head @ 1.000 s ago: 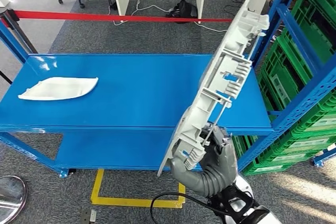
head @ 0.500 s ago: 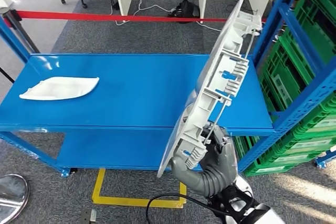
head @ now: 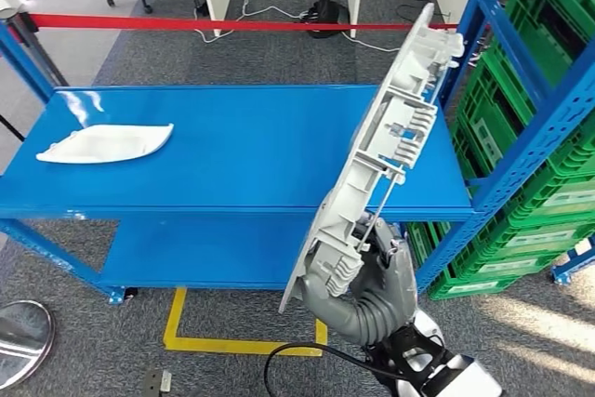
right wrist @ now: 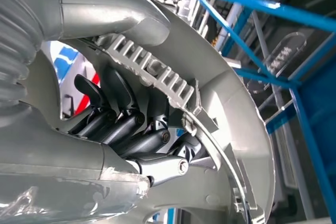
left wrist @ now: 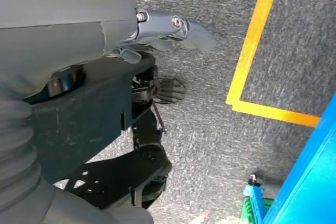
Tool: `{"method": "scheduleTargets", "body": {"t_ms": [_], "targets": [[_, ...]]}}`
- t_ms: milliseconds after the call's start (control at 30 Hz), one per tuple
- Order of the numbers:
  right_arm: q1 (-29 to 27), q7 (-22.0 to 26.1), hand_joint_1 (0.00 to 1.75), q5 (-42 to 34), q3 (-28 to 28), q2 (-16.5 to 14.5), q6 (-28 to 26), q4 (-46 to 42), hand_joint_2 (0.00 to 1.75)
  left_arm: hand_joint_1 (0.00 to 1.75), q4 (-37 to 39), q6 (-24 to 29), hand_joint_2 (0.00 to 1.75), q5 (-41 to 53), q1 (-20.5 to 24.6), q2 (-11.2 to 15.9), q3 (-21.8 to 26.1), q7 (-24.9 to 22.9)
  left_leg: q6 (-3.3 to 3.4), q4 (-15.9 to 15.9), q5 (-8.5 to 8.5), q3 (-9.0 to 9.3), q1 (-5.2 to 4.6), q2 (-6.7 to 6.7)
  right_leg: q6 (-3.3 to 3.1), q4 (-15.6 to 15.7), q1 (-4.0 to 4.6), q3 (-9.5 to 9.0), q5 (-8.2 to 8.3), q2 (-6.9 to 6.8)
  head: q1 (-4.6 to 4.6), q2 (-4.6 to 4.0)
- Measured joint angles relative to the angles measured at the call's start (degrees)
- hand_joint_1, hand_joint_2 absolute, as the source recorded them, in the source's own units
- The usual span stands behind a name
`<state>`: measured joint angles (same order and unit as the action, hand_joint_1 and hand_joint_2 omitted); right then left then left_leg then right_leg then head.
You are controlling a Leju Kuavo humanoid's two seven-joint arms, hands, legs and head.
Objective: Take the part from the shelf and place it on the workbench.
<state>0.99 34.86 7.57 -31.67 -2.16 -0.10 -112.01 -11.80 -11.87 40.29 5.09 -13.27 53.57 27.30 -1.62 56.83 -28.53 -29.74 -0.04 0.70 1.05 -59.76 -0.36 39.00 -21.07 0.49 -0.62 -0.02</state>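
My right hand (head: 382, 276) grips the lower end of a large grey ribbed plastic part (head: 393, 146). The part stands steeply tilted, and its upper end reaches above the right end of the blue shelf (head: 245, 155). In the right wrist view, dark fingers (right wrist: 130, 129) curl around the part's (right wrist: 233, 108) ribbed edge. My left hand (left wrist: 174, 27) hangs over the grey carpet with a finger stretched out and nothing in it.
A flat white part (head: 105, 143) lies at the shelf's left end. Blue shelving (head: 533, 127) stacked with green crates (head: 554, 72) stands close on the right. A red barrier tape (head: 210, 25) runs behind the shelf. Yellow floor marking (head: 210, 343) lies below the shelf.
The whole view has shifted a little, so the camera moved. My right hand keeps its hold, and the part's upper end stays over the shelf's right end.
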Motion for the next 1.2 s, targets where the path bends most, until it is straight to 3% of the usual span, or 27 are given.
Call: {"method": "scheduleTargets", "body": {"t_ms": [100,133,200,267,300,333,400,467,500,533,633,700,767,800,833,867,900,967,1033,1133,1200], "targets": [[0.0,0.0,1.75,0.0,0.0,0.0,0.0,0.0,1.75,0.00,0.0,0.0,1.75,0.0,-0.3,0.0,0.0,0.0,0.96,-0.3,1.34,-0.64,-0.17,-0.06,1.07,0.9,-0.18,0.08,1.21,-0.03,-0.01,0.00],[0.0,0.0,1.75,0.0,0.0,0.0,0.0,0.0,1.75,0.00,0.0,-0.1,1.75,0.0,-0.3,0.0,0.0,0.0,1.31,-0.4,1.91,-0.99,-0.07,-0.14,1.36,0.5,-0.21,0.46,0.56,-0.04,-0.06,0.00],[0.0,0.0,1.75,0.0,0.0,0.0,0.0,0.0,1.75,0.00,0.0,-0.2,1.75,0.1,-0.3,-0.1,0.1,-0.1,1.81,-0.5,2.92,-1.94,0.15,-0.33,1.79,-3.7,-0.26,2.13,-3.69,-0.09,-0.26,0.00],[-0.1,-0.1,1.75,0.0,-0.1,0.0,0.1,0.1,1.75,0.00,0.0,-0.2,1.75,0.1,-0.2,-0.1,0.1,-0.1,2.03,-0.5,3.87,-3.16,0.10,-0.43,2.05,-11.6,-0.25,4.18,-8.95,-0.12,-0.37,0.00],[-0.1,-0.1,1.75,0.0,-0.2,0.1,0.1,0.1,1.75,0.00,0.0,-0.2,1.75,0.1,-0.2,-0.1,0.1,-0.1,2.05,-0.5,4.33,-3.75,0.06,-0.46,2.09,-14.6,-0.23,4.62,-10.31,-0.11,-0.37,0.00],[-0.1,-0.1,1.75,0.0,-0.2,0.1,0.1,0.1,1.75,0.00,0.0,-0.2,1.75,0.1,-0.3,-0.1,0.1,-0.1,2.04,-0.4,4.81,-4.39,0.02,-0.49,2.06,-15.9,-0.20,4.13,-10.68,-0.11,-0.36,0.00],[-0.1,-0.1,1.75,0.0,-0.2,0.1,0.1,0.1,1.75,0.00,0.0,-0.2,1.75,0.1,-0.3,-0.1,0.1,-0.1,1.85,-0.3,5.66,-5.47,0.00,-0.48,1.85,-11.6,-0.18,-0.47,-8.69,-0.12,-0.36,0.00],[0.0,-0.1,1.75,0.0,-0.2,0.1,0.1,0.1,1.75,0.00,0.0,-0.2,1.75,0.1,-0.2,-0.1,0.1,-0.1,1.39,-0.2,6.46,-6.22,-0.04,-0.41,1.57,-3.1,-0.10,-6.87,-7.79,-0.14,-0.35,0.00],[0.0,-0.1,1.75,0.0,-0.2,0.1,0.1,0.1,1.75,0.00,0.0,-0.2,1.75,0.1,-0.2,-0.1,0.1,-0.1,1.08,-0.1,6.80,-6.34,-0.07,-0.38,1.37,-0.4,-0.01,-8.60,-7.91,-0.11,-0.36,0.00],[0.1,-0.1,1.75,0.0,-0.2,0.1,0.2,0.1,1.75,0.00,0.0,-0.3,1.75,0.1,-0.2,-0.1,0.1,-0.1,0.73,-0.1,7.16,-6.41,-0.08,-0.36,1.10,1.1,0.13,-9.43,-8.21,-0.06,-0.41,0.00],[0.1,-0.1,1.75,0.1,-0.2,0.1,0.2,0.1,1.75,0.00,0.0,-0.3,1.75,0.1,-0.2,-0.1,0.1,-0.1,-0.34,-0.3,7.88,-6.67,0.09,-0.36,-0.11,1.3,0.28,-8.64,-7.18,0.02,-0.56,0.00],[0.1,-0.1,1.75,0.1,-0.2,0.1,0.2,0.1,1.75,0.00,0.0,-0.3,1.75,0.1,-0.2,-0.1,0.2,0.0,-1.01,2.0,5.15,-7.91,0.17,-0.36,-0.97,1.4,0.05,-7.81,-6.18,-0.08,-0.43,0.00],[0.1,-0.1,1.75,0.2,-0.1,0.1,0.1,0.1,1.75,0.00,0.0,-0.4,1.75,0.1,-0.2,-0.1,0.2,0.2,-1.53,8.9,0.07,-10.46,0.23,-0.37,-1.39,1.4,-0.03,-6.56,-5.27,-0.11,-0.21,0.00],[0.0,-0.2,1.75,0.3,-0.1,0.1,0.1,0.1,1.75,0.00,0.0,-0.5,1.75,0.1,-0.2,-0.1,0.2,0.5,-1.69,12.8,-1.80,-11.70,0.25,-0.38,-1.44,1.4,-0.03,-5.89,-4.84,-0.12,-0.16,0.00],[0.0,-0.2,1.75,0.4,0.0,0.1,0.1,0.1,1.75,0.00,0.0,-0.6,1.75,0.2,-0.2,-0.1,0.2,0.8,-1.78,15.3,-2.49,-12.23,0.26,-0.38,-1.41,1.4,-0.03,-5.29,-4.41,-0.12,-0.15,0.00],[0.0,-0.2,1.75,0.6,0.0,0.1,0.1,0.1,1.75,0.00,0.0,-0.7,1.75,0.2,-0.2,0.0,0.2,1.1,-1.79,16.2,-2.24,-11.86,0.26,-0.38,-1.32,1.4,-0.04,-4.73,-4.00,-0.13,-0.15,0.00],[-0.1,-0.2,1.75,0.7,0.0,0.1,0.1,0.1,1.75,0.00,0.0,-0.8,1.75,0.3,-0.2,0.0,0.2,1.3,-1.74,14.5,-1.10,-10.25,0.26,-0.39,-1.18,1.4,-0.06,-4.33,-3.66,-0.11,-0.15,0.00],[-0.1,-0.2,1.75,0.9,0.0,0.1,0.0,0.1,1.75,0.00,0.0,-1.1,1.75,0.6,-0.1,0.0,0.2,1.7,-1.52,6.6,1.12,-4.56,0.24,-0.39,-0.75,1.3,-0.08,-3.77,-3.10,-0.05,-0.14,0.00],[0.0,-0.2,1.75,1.0,0.0,0.1,-0.1,0.1,1.75,0.00,0.0,-1.4,1.75,0.7,0.0,0.0,0.2,2.2,-0.90,0.3,1.61,-0.54,0.11,-0.23,-0.12,1.2,0.03,-3.46,-2.62,-0.04,-0.13,0.00],[0.0,-0.2,1.75,1.1,0.0,0.1,-0.2,0.1,1.75,0.00,0.0,-1.6,1.75,0.8,0.0,-0.1,0.2,2.6,0.45,-1.0,1.61,-0.37,0.00,-0.14,0.86,1.2,0.05,-3.11,-2.02,-0.07,-0.13,0.00],[-0.1,-0.2,1.75,1.2,-0.1,0.1,-0.3,0.1,1.75,0.00,0.0,-1.7,1.75,1.0,-0.1,-0.1,0.2,2.8,1.29,-1.1,2.07,-0.64,0.17,-0.26,1.42,-0.9,-0.01,-2.02,-3.59,-0.09,-0.39,0.00]]}}
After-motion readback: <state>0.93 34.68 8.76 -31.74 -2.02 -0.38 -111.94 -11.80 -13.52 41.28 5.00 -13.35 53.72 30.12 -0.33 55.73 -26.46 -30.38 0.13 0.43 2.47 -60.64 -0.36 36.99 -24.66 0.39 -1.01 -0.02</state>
